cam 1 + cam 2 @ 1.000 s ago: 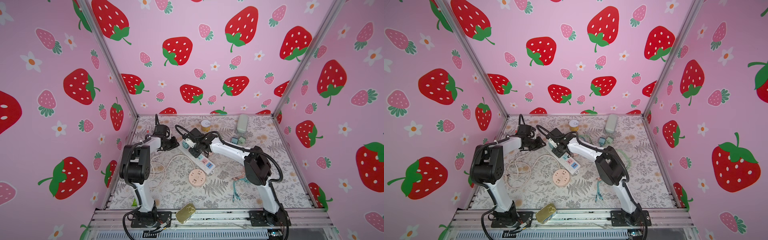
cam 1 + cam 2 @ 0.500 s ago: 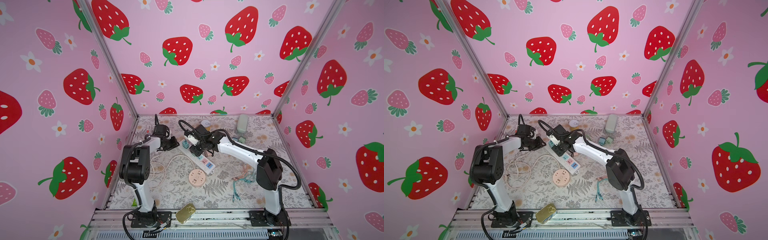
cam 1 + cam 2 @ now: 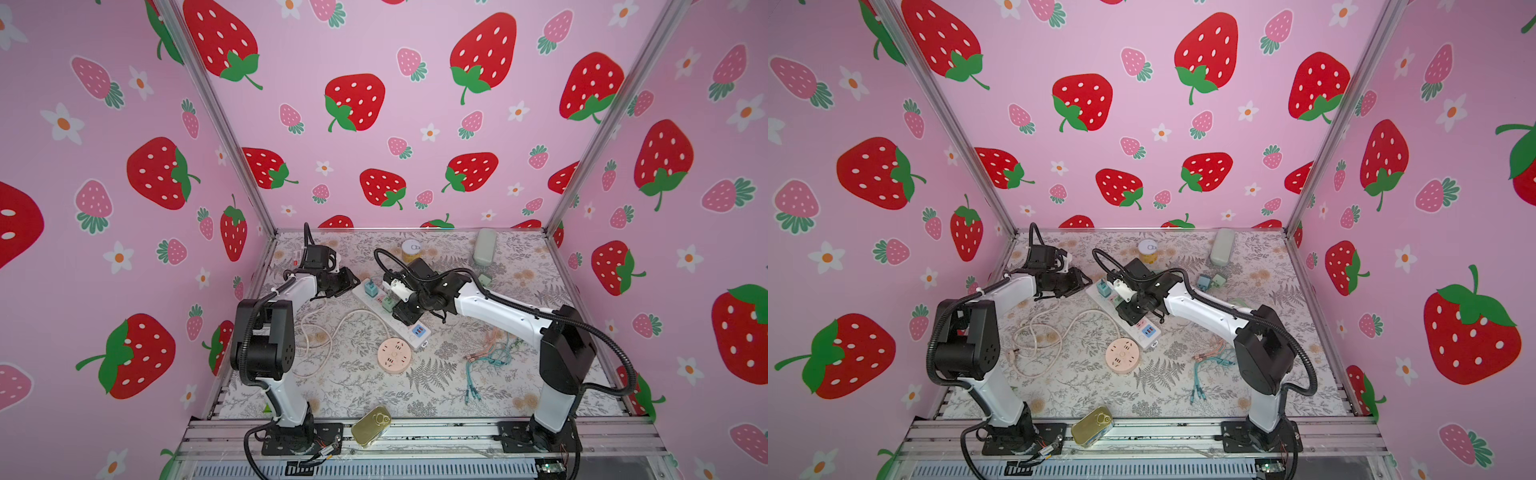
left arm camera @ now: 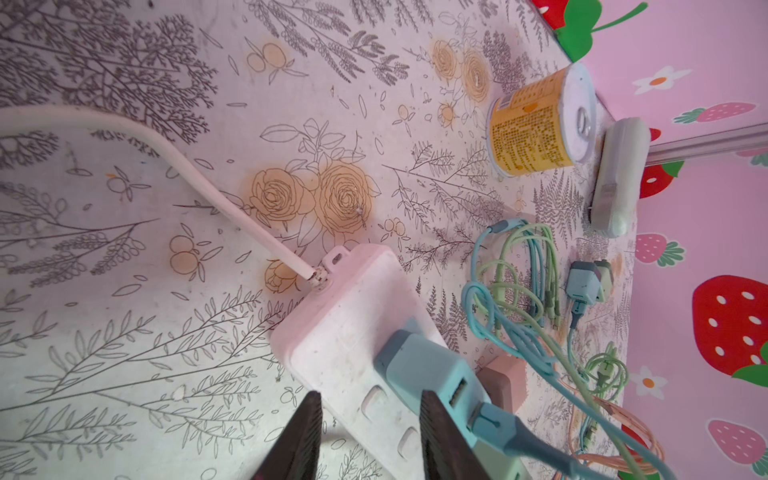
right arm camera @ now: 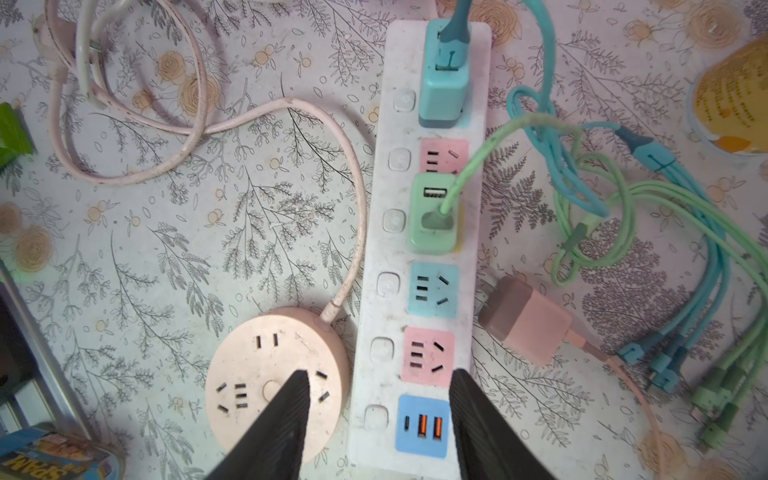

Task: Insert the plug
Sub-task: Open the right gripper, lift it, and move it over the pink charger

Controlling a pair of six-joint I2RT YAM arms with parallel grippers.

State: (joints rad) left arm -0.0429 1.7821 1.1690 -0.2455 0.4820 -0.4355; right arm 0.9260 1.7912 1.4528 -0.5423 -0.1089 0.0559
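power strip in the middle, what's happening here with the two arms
The job is plugging chargers into the white power strip. The blue adapter and green adapter sit in their sockets; the pink adapter lies unplugged beside the strip. The right gripper hangs open over the strip, holding nothing, and the left gripper is open at its cord end.

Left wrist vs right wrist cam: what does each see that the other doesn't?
Left wrist only: the grey-green case by the back wall and a loose grey-blue adapter. Right wrist only: the round pink socket, the blue USB panel, the SPAM tin. Both: the white power strip, the teal charger plugged into it, the pink charger lying beside it, the orange can.
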